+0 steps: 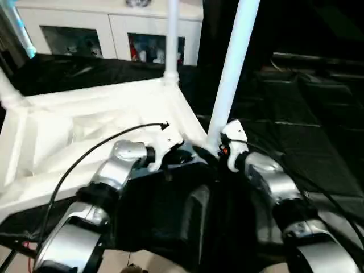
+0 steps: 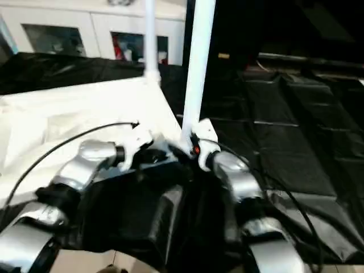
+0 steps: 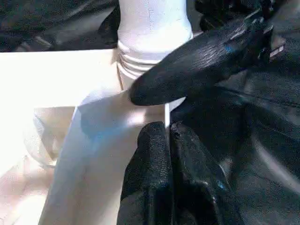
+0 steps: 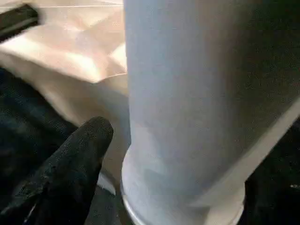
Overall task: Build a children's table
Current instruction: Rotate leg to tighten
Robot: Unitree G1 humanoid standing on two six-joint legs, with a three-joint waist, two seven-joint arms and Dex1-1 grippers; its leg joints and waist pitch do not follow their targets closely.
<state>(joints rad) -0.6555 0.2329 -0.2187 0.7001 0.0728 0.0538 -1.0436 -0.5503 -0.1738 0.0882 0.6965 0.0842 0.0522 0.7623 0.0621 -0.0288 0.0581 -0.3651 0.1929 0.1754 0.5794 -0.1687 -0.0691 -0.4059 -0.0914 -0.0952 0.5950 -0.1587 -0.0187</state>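
Note:
The children's table (image 1: 85, 131) lies upside down on black cloth, its white legs pointing up. One leg (image 1: 172, 40) stands in the far corner socket, and another (image 1: 8, 91) shows at the far left. The nearest leg (image 1: 230, 74) rises from the near right corner. My right gripper (image 1: 219, 149) is open around that leg's base, and one black finger (image 4: 75, 159) sits just off the tube (image 4: 197, 93). My left gripper (image 3: 169, 140) is shut against the tabletop's rim (image 3: 117, 126), right beside that corner socket.
A white cabinet (image 1: 114, 28) with glass-fronted compartments stands behind the table. Black cloth (image 1: 307, 142) covers the floor to the right and in front. A thin black cable (image 1: 91, 153) loops over my left forearm.

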